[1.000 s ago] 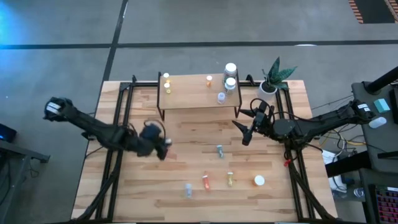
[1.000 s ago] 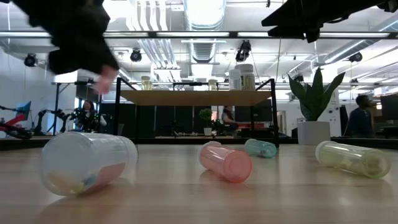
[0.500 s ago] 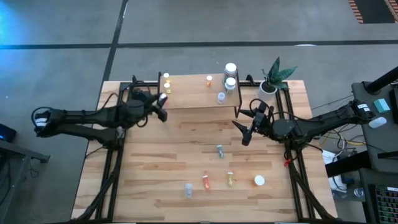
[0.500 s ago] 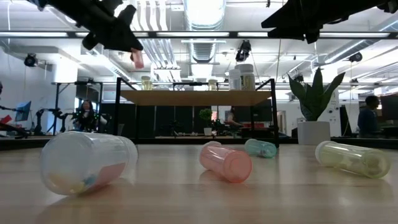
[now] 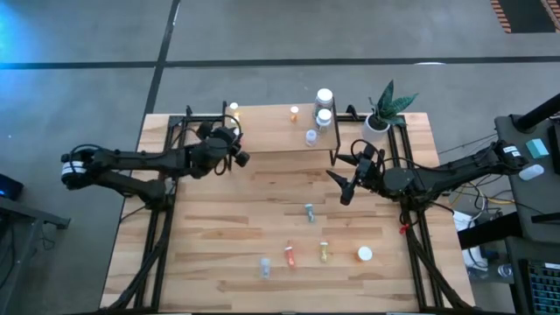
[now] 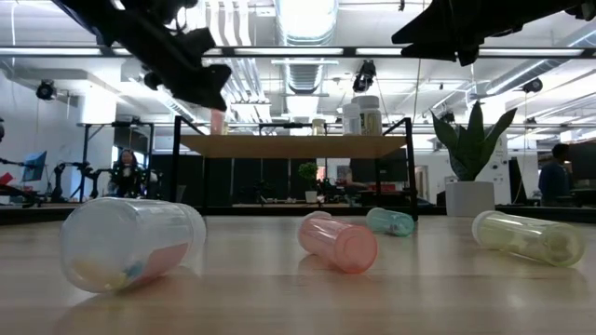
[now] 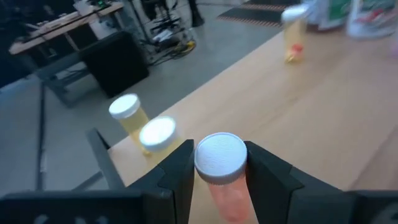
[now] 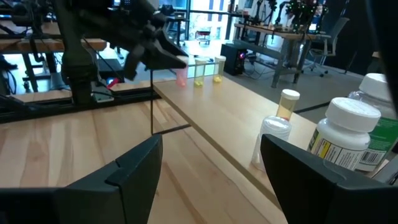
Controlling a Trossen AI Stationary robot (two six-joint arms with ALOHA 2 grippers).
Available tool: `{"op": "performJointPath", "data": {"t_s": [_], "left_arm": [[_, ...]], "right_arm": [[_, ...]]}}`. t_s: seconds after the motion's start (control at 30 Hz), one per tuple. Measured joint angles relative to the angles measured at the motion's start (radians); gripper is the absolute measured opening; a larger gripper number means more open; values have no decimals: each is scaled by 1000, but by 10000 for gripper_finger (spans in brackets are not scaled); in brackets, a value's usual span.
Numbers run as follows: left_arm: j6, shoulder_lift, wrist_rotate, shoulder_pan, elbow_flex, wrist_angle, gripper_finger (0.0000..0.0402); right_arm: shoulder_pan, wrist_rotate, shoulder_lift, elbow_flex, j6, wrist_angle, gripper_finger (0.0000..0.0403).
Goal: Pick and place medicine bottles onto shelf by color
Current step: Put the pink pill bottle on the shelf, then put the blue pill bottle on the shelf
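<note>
Gripping a pink bottle (image 7: 219, 169), left pincer (image 7: 217, 177) half-hiding it; right pincer (image 5: 343, 181) agape.

A potted green plant (image 5: 387, 108) stands at the tabletop's (image 5: 262, 219) far corner — upright.

A: Left gripper (image 5: 234, 150)?
B: Extended to far left of table, raised, fingers (image 7: 180, 163) clamped on something small.
A: Right gripper (image 5: 343, 179)?
B: Parked right of centre, raised, jaws spread wide, nothing between them.
</note>
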Motion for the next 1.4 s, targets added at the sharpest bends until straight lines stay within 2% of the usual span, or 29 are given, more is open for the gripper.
{"op": "performJointPath", "data": {"t_s": [0.23,0.47,0.83,1.03,1.3,1.4], "left_arm": [[14,34,-28,9,-1,5,109],[4,17,-27,9,-6,-2,112],[-13,2,-17,8,-6,-10,192],[-33,-49,-11,-1,5,-74,212],[-157,-214,123,-24,7,-270,213],[-173,-279,220,-43,6,-289,213]], "right_arm": [[0,0,0,-3,0,-1,260],[0,0,0,-4,0,0,260],[0,0,0,-5,0,-1,260],[0,0,0,-5,0,-1,260],[0,0,0,-5,-1,-9,260],[0,0,0,-5,0,-17,260]]}}
